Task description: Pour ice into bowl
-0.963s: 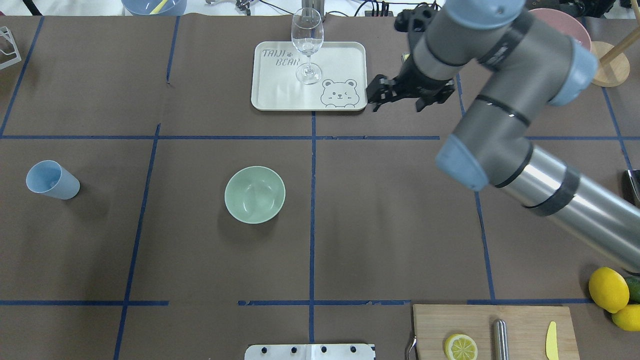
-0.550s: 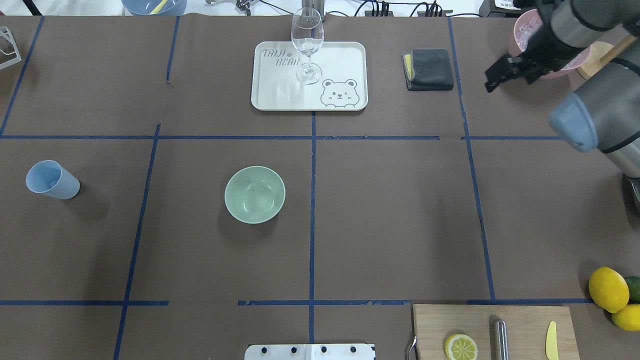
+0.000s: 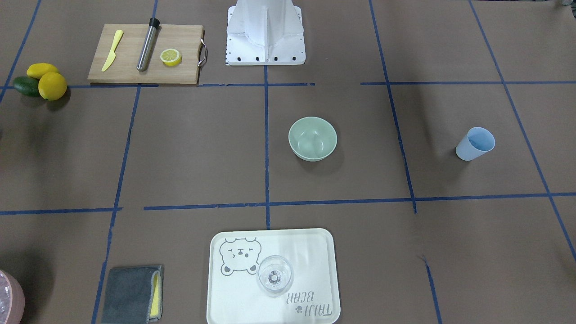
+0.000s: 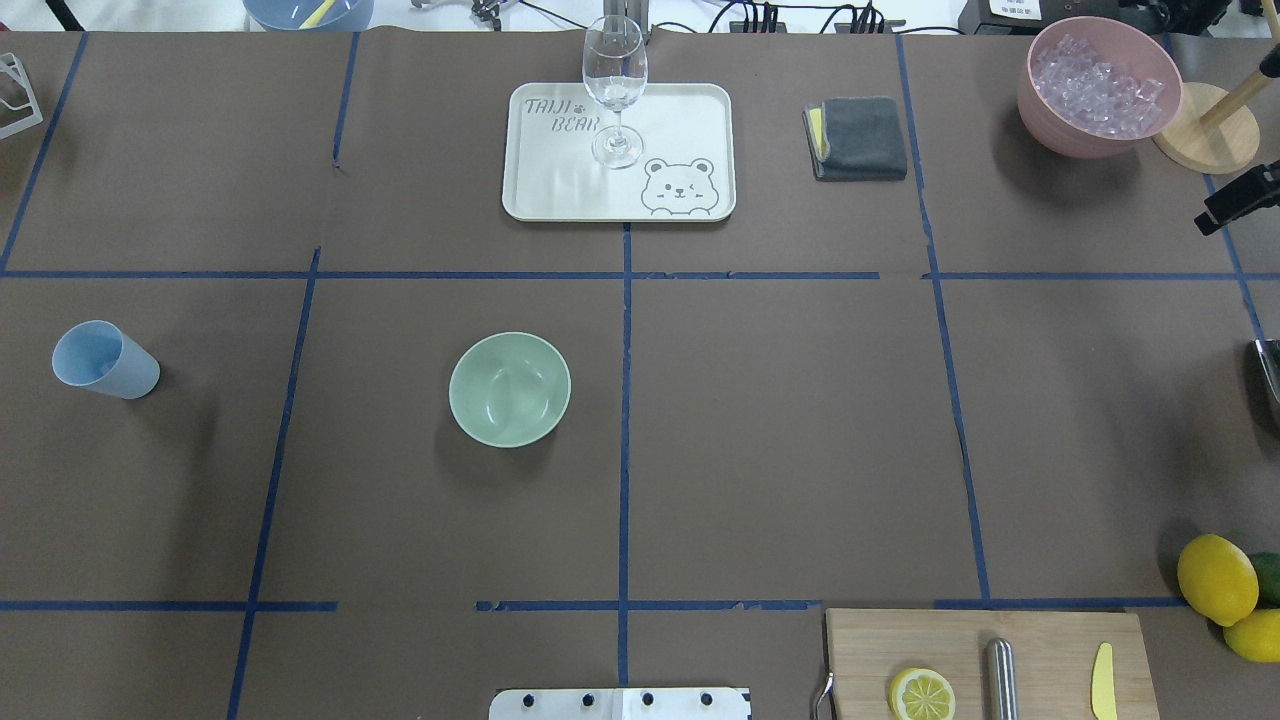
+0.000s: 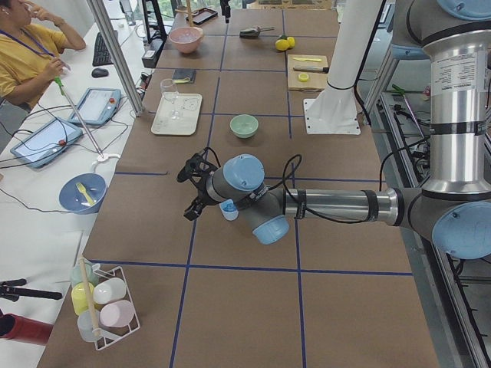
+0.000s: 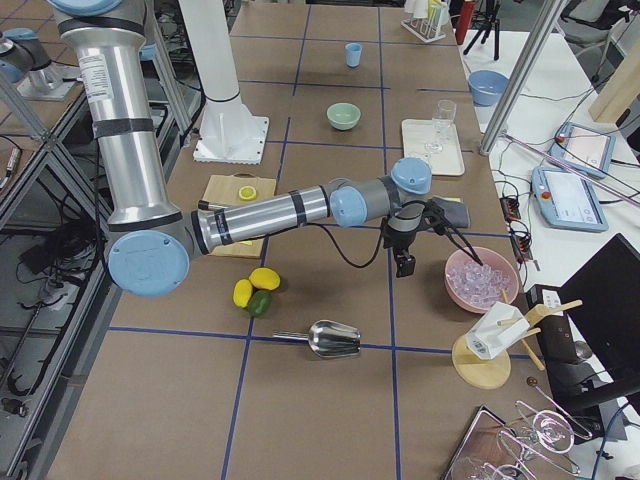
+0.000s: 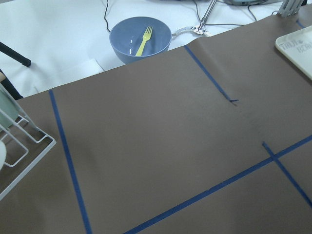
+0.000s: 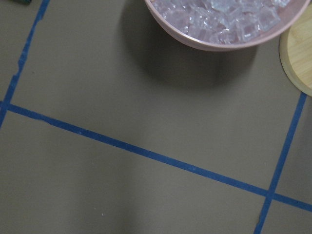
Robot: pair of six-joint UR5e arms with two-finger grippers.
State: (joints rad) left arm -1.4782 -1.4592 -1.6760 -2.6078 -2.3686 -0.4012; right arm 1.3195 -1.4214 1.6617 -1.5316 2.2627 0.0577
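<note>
Ice (image 4: 1095,82) lies in pink container (image 4: 1045,125) at far corner, bowl (image 4: 510,389) mid-table stands empty, pouring judged not begun; left gripper (image 5: 189,190) and right gripper (image 6: 404,266) are both wide apart.

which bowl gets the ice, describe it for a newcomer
Start at the white bear tray on the far side. Nearer the robot, just left of the centre tape line, sits the bowl: pale sage-green and empty, unlike the pink ice-filled bowl.

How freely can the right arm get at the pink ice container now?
Probably yes: the right pincer hangs close beside the pink container of ice, with only bare table between them.
</note>
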